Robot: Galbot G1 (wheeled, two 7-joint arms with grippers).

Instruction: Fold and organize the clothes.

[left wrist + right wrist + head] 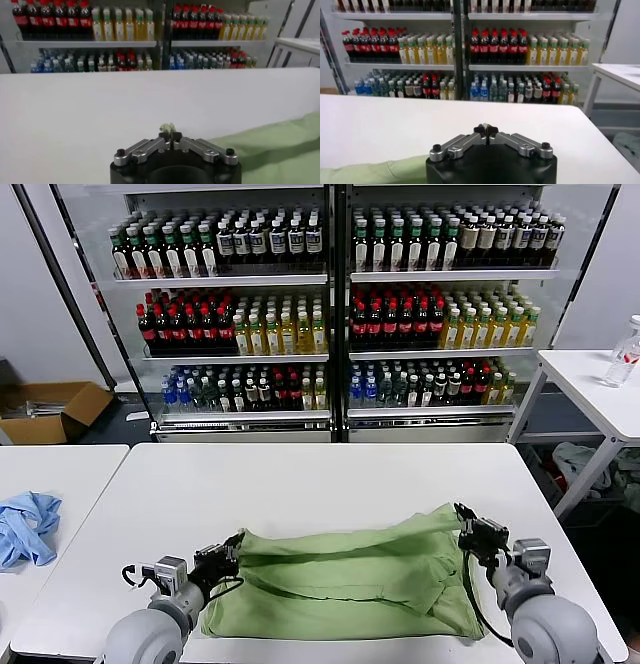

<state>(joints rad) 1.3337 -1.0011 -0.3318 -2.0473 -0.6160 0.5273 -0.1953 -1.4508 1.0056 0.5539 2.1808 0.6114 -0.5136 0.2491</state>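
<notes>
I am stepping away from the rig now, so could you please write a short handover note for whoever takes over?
Left gripper: shut on the green polo shirt at its left end.
Right gripper: shut on the shirt's right end.
The shirt lies partly folded across the near edge of the white table.
Done: one lengthwise fold begun.
Left: finish folding, then tidy.
The blue cloth lies on the side table.

Your head view looks down over the table (pixel 320 474); both wrist views sit low, close, facing forward — all share the drinks shelves (pixel 335 304).
</notes>
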